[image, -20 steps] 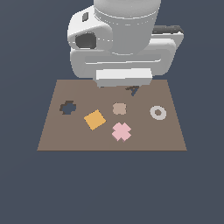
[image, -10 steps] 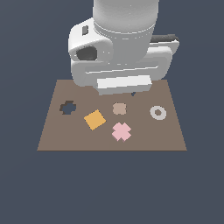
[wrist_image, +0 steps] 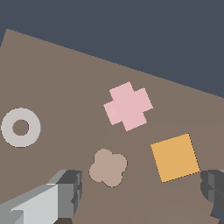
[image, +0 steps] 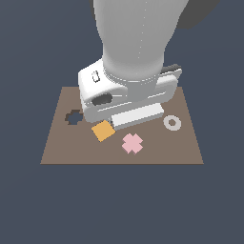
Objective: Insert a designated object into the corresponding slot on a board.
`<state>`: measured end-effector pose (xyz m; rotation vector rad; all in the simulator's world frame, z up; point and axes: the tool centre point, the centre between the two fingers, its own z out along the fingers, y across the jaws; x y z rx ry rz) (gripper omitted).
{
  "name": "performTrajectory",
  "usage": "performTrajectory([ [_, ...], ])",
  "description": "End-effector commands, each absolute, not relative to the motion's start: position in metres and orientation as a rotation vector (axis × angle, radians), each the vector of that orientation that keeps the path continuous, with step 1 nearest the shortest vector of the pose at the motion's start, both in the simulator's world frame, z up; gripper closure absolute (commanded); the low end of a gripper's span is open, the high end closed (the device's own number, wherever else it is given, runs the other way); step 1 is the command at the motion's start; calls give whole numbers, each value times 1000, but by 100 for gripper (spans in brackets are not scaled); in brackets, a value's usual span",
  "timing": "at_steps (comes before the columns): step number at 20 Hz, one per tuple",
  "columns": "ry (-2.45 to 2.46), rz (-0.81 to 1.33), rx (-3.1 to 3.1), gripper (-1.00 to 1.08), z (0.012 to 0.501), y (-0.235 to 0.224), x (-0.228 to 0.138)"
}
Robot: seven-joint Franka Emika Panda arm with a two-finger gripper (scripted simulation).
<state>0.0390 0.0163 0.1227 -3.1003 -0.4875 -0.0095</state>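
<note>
Wrist view: end effector point(wrist_image: 140, 192) spread wide, empty, above the board point(wrist_image: 52, 78); pink cross point(wrist_image: 128, 106) beside orange tile point(wrist_image: 175, 157).

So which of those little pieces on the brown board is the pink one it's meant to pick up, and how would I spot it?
Start with the flat brown board. Near its front edge in the exterior view, just to the right of the orange square tile, lies the pink cross. It is the only pale pink piece, with four straight arms, unlike the tan rounded-cross piece or the grey ring.
</note>
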Motion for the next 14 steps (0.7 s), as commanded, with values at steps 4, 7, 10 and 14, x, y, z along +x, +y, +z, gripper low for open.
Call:
performTrajectory([
  [4,-738,-6,-3051,-92,92,19,61],
  [7,-852,-4,-3021,-92,79,22,71],
  [10,-944,-3,-2995,-92,67,25,78],
  [14,-1033,-1,-2966,-92,57,28,86],
])
